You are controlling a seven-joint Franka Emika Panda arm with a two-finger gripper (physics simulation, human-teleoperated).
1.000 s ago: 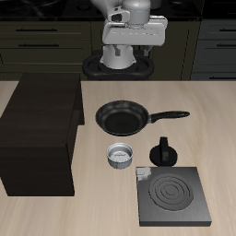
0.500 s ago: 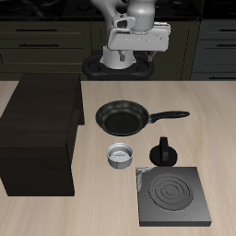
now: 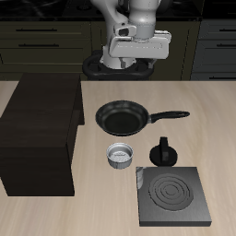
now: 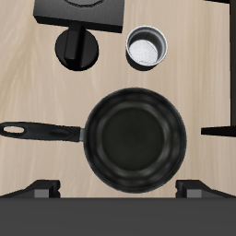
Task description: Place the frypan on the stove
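Note:
The frypan (image 3: 122, 118), round, black and shallow, lies on the table's middle with its long handle (image 3: 171, 115) pointing sideways. The wrist view shows it from above (image 4: 136, 138). The stove (image 3: 171, 195), a flat dark square plate with a spiral burner ring, lies near the table's front edge, and only its edge shows in the wrist view (image 4: 83, 9). My gripper (image 3: 132, 61) hangs high above the table's back, behind the frypan and well apart from it. It is open and empty, with both fingertips (image 4: 41, 189) wide apart in the wrist view.
A small grey metal bowl (image 3: 121, 155) stands between the frypan and the stove. The stove's round black control knob (image 3: 164, 151) stands beside it, just behind the stove. A large dark wooden cabinet box (image 3: 39, 134) fills the table's side.
My gripper has come a little forward and down from the back and tilted slightly. Nothing on the table has moved.

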